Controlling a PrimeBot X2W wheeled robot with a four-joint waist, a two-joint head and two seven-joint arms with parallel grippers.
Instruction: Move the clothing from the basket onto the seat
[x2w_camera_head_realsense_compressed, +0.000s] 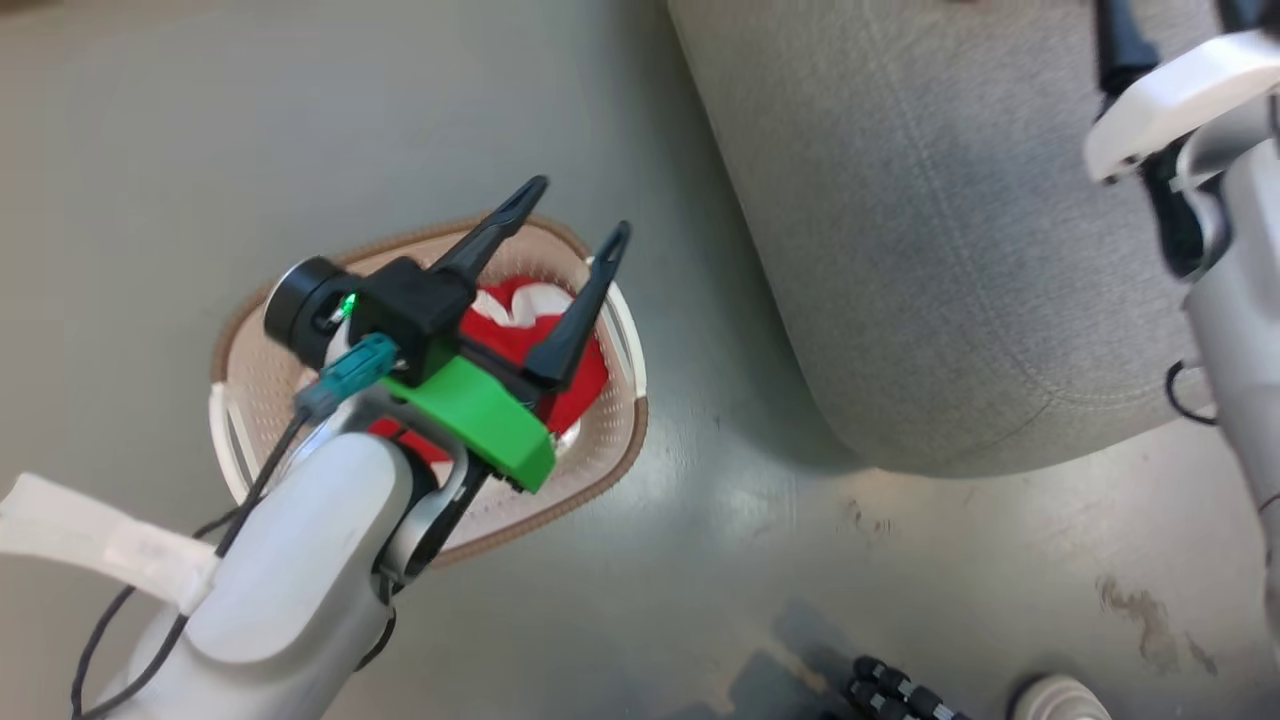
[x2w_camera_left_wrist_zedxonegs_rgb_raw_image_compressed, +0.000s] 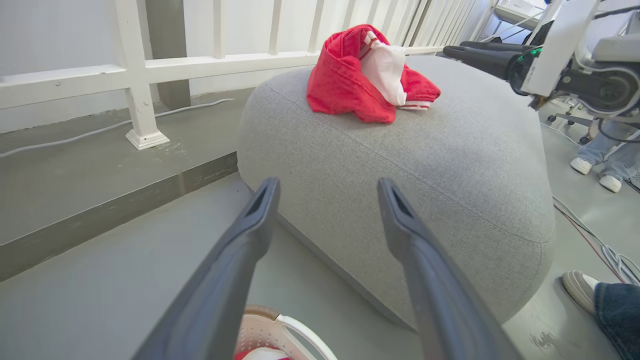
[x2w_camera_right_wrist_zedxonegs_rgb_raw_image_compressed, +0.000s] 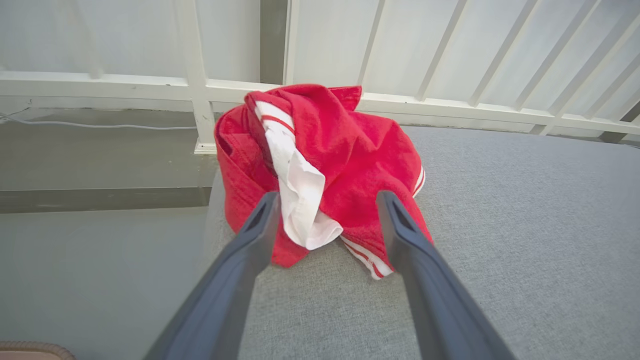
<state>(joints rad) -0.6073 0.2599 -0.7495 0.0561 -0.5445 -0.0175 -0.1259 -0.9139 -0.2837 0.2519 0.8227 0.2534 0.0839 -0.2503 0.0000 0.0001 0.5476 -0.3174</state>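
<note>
Clothing (x2w_camera_head_realsense_compressed: 505, 340) looks about half moved to me. In the head view, red fabric with a white patch sits in the basket (x2w_camera_head_realsense_compressed: 250, 380) on the floor (x2w_camera_head_realsense_compressed: 150, 120) just beside the seat (x2w_camera_head_realsense_compressed: 900, 250). The left tool (x2w_camera_head_realsense_compressed: 580, 210) hangs above it with its two dark fingers spread wide and nothing between them. The left wrist view looks across at the seat from the basket side. There a crumpled red-and-white bundle (x2w_camera_left_wrist_zedxonegs_rgb_raw_image_compressed: 360, 75) rests on top of the seat toward its far edge, near the white railing (x2w_camera_left_wrist_zedxonegs_rgb_raw_image_compressed: 150, 70). The basket's rim and a sliver of red show at the bottom, below the open fingers, and a person's shoe (x2w_camera_left_wrist_zedxonegs_rgb_raw_image_compressed: 580, 287) stands on the floor near the seat. In the right wrist view, the right tool (x2w_camera_right_wrist_zedxonegs_rgb_raw_image_compressed: 327, 197) is over the seat, fingers apart and empty, pointed at that bundle lying loose on the cushion. Whether the tips touch the cloth I can't tell. So one piece looks delivered, and what's in the basket is left to fetch, likely work for the left tool.
</note>
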